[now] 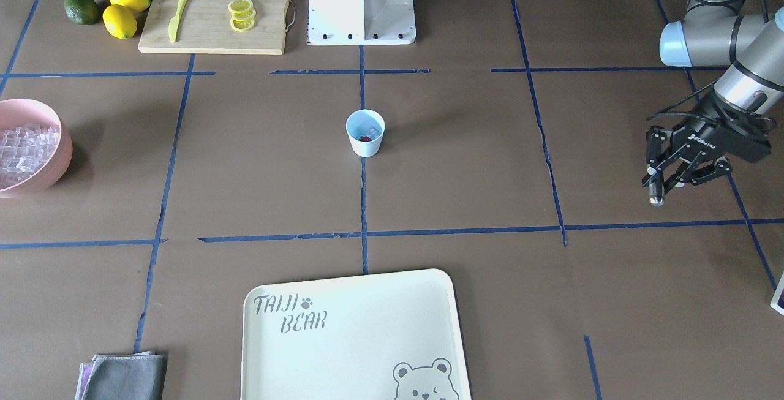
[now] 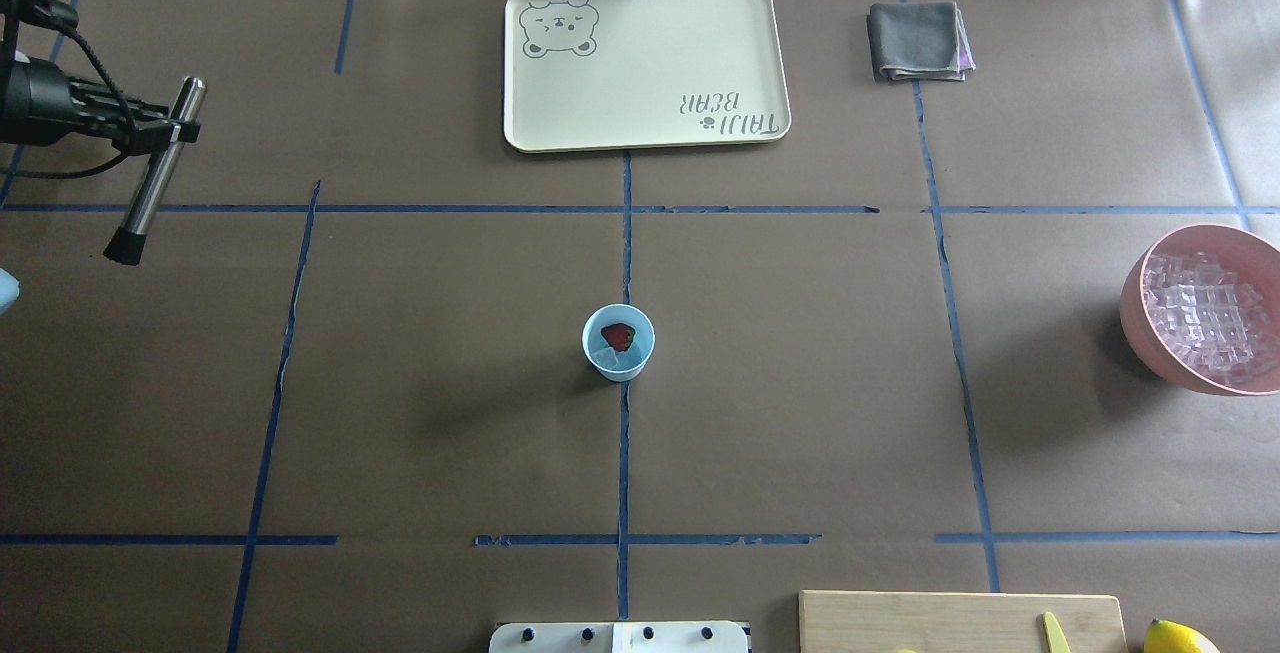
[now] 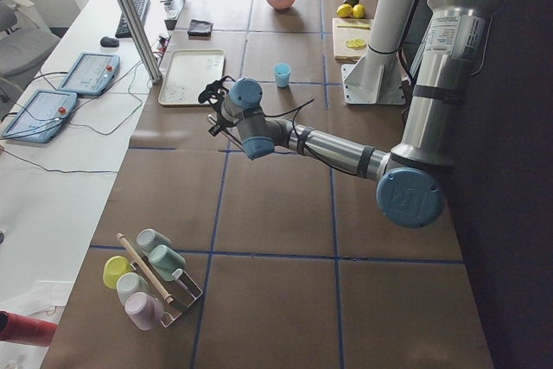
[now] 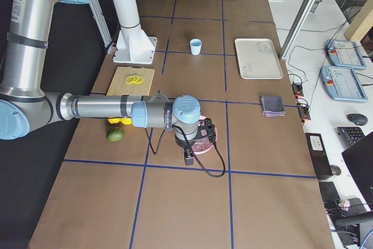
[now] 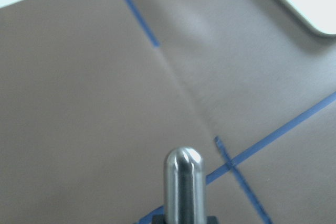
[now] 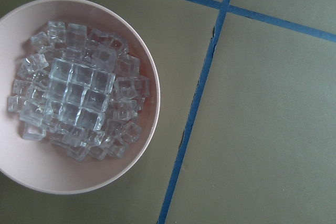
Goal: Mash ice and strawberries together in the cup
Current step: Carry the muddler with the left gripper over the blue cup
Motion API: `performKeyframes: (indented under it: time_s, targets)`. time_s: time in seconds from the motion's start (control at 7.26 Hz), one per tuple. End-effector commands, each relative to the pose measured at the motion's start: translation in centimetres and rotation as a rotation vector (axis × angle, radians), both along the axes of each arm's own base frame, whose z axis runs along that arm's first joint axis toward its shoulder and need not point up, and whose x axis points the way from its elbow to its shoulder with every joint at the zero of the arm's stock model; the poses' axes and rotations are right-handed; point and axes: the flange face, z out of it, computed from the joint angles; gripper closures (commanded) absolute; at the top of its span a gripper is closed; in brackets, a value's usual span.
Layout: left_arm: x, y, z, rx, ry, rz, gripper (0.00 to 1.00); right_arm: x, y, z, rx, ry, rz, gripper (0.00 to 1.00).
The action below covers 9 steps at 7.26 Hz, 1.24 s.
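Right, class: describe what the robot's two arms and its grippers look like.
Both arms, left arm and right arm, are silver-grey tubes with pale-blue joint caps. The left gripper is black with white lettering; black cables loop by each wrist.

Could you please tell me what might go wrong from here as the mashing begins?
The cup stands unsupported, the right gripper far off by the pink bowl; an off-centre press could tip it. The jaws of the left gripper clamp the metal muddler near its upper end, tilted, so it may pivot under load. The ice and the strawberry could pop out of the small mouth.
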Motion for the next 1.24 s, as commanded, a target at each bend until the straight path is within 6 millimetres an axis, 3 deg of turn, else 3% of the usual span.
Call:
performKeyframes:
  time_s: [0.0,0.28,0.41,0.55,0.69,0.83,1.1]
  targets:
    - [2.6,0.4,-9.2,0.074,0.256,0.009,0.99,0.0,-0.1,0.0,-0.002,0.000,0.001,0.00]
    - [5.5,1.6,-14.5,0.211,0.346,0.064,1.00,0.0,-0.1,0.1,-0.002,0.000,0.001,0.00]
    - [8.0,2.2,-16.8,0.252,0.383,0.057,1.00,0.0,-0.1,0.1,-0.002,0.000,0.001,0.00]
    - [13.6,4.9,-17.9,0.312,0.458,0.005,1.00,0.0,-0.1,0.0,0.000,0.000,0.001,0.00]
    - [19.6,9.8,-18.2,0.461,0.470,-0.033,1.00,0.0,-0.2,-0.1,0.001,-0.002,0.001,0.00]
    - [24.3,14.8,-19.1,0.536,0.489,-0.046,1.00,0.0,-0.3,-0.2,0.003,-0.003,0.001,0.00]
    - [24.6,16.0,-21.3,0.643,0.532,-0.078,1.00,0.0,-0.2,-0.1,0.001,-0.002,0.001,0.00]
